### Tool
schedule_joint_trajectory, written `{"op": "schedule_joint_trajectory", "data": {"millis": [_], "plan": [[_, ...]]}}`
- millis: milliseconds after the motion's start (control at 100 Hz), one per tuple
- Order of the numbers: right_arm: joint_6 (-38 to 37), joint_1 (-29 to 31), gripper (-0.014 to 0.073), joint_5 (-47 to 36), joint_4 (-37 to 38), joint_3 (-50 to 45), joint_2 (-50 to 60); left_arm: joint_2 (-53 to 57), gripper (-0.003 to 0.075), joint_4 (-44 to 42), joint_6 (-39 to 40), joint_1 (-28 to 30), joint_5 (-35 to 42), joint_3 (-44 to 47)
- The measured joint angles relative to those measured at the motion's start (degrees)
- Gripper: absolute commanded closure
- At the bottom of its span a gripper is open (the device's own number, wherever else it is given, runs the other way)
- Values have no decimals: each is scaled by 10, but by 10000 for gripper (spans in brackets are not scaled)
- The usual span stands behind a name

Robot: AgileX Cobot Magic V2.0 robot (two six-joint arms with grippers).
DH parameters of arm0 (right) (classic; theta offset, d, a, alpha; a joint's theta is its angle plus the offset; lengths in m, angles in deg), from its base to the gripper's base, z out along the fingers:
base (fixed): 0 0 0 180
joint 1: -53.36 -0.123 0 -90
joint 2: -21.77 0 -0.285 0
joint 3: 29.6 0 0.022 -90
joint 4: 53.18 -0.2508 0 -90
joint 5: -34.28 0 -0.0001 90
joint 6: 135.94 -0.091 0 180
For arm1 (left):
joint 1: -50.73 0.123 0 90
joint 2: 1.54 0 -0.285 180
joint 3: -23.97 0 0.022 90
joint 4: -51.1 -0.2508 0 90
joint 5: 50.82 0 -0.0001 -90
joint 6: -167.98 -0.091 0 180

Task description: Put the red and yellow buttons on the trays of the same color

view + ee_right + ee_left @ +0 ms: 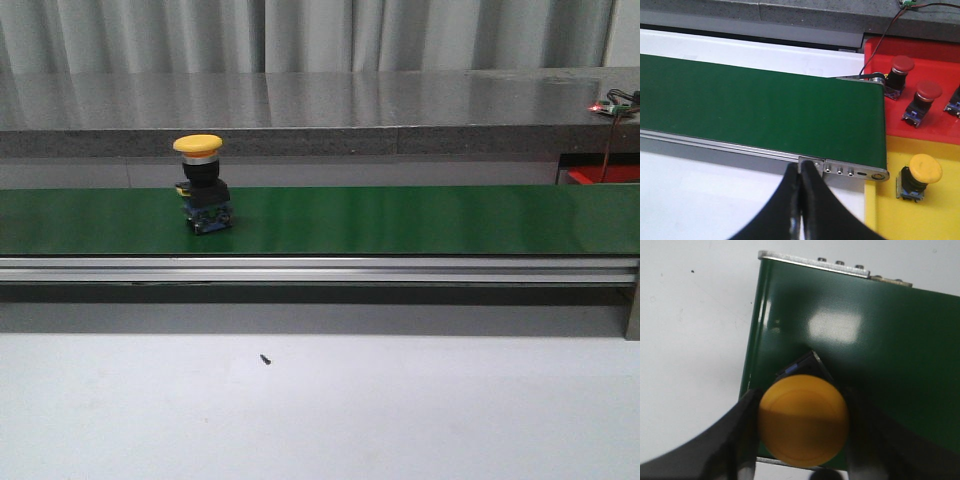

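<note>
A yellow button [200, 185] stands upright on the green belt [400, 220], towards its left end. The left wrist view looks down on this yellow button's cap [803, 421], which lies between the fingers of my left gripper [803, 399]. The fingers show on either side of the cap, and whether they touch it I cannot tell. No gripper shows in the front view. My right gripper [801, 167] is shut on nothing, near the belt's right end. Beyond that end lie a red tray [875, 55] with three buttons [900, 70] [925, 97] and a yellow tray [890, 210] with one yellow button [919, 176].
The belt's metal rail [320, 270] runs along its near side above the white table [320, 410]. A grey counter [320, 110] stands behind the belt. A wire [885, 31] crosses above the red tray. A small dark screw [266, 359] lies on the table.
</note>
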Motion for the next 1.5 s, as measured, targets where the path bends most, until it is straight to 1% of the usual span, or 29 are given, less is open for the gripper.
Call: {"op": "schedule_joint_trajectory", "data": {"millis": [80,130,170,240,290,520,790,910,980,1050,1100,1120,1170,1190,1240,1270,1500], "plan": [[0,0,660,0,0,0,0,0,409,3,-4,0,0,0],[0,0,660,0,0,0,0,0,361,7,-13,0,0,0],[0,0,660,0,0,0,0,0,307,13,-17,0,0,0],[0,0,660,0,0,0,0,0,247,20,-20,0,0,0],[0,0,660,0,0,0,0,0,230,26,-21,0,0,0],[0,0,660,0,0,0,0,1,225,41,-24,0,0,0],[0,0,660,0,0,0,0,41,225,135,-65,0,3,0],[0,0,660,0,0,0,0,67,231,147,-70,-2,3,0],[0,0,660,0,0,0,0,81,270,148,-71,-3,3,0],[0,0,660,0,0,0,0,98,347,148,-72,-7,5,6],[0,0,660,0,0,0,0,111,434,148,-74,-11,7,13],[0,0,660,0,0,0,0,116,458,148,-73,-12,8,18],[0,0,660,0,0,0,0,130,558,148,-74,-20,12,30],[0,0,660,0,0,0,0,136,584,148,-74,-24,14,36],[0,0,660,0,0,0,0,151,694,148,-75,-34,25,54],[0,0,660,0,0,0,0,162,743,148,-75,-42,32,65],[0,0,660,0,0,0,0,234,740,146,-75,-81,88,162]]}}
